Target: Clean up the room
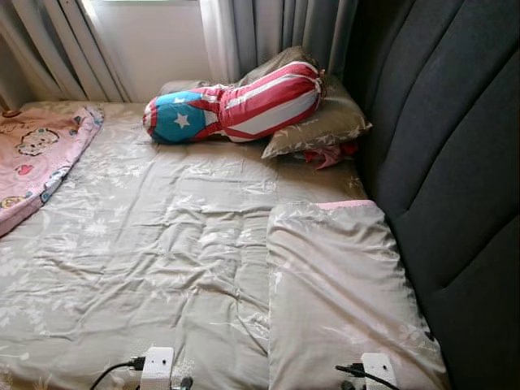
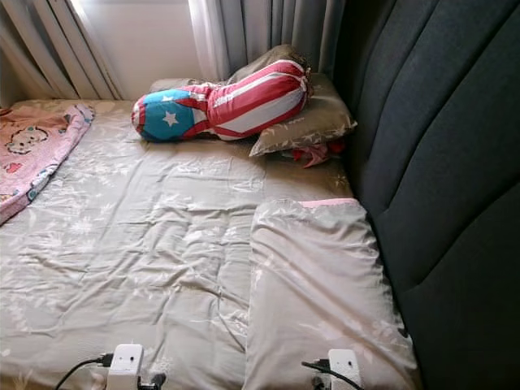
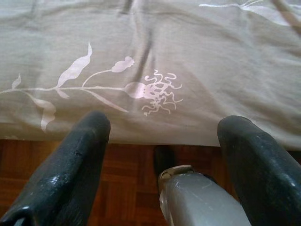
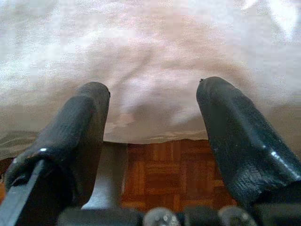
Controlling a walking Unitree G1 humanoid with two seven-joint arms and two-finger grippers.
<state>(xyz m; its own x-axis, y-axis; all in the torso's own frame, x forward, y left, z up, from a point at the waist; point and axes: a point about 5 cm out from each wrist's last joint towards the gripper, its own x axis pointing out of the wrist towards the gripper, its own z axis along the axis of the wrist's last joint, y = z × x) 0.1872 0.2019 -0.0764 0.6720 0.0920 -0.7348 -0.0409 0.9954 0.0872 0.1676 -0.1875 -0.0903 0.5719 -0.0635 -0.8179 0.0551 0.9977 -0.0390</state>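
Note:
A flat grey floral pillow point(image 1: 341, 292) lies on the bed's right side by the dark headboard point(image 1: 455, 162). A red-and-white striped bolster point(image 1: 244, 106) with a blue starred end rests on another grey pillow point(image 1: 321, 122) at the far end. A pink cartoon blanket point(image 1: 36, 154) lies bunched at the left. My left gripper point(image 3: 164, 127) is open and holds nothing, just short of the grey sheet's edge point(image 3: 155, 89). My right gripper point(image 4: 155, 92) is open too, facing the pale pillow fabric point(image 4: 150, 56). The white wrists point(image 1: 157, 366) point(image 1: 378, 370) sit low at the near edge of the bed.
The wrinkled grey sheet point(image 1: 146, 244) covers the middle of the bed. Grey curtains point(image 1: 268, 32) hang behind the bed, and a small red cloth point(image 1: 329, 154) peeks from under the far pillow. Brown parquet floor point(image 3: 127, 183) lies below the bed's near edge.

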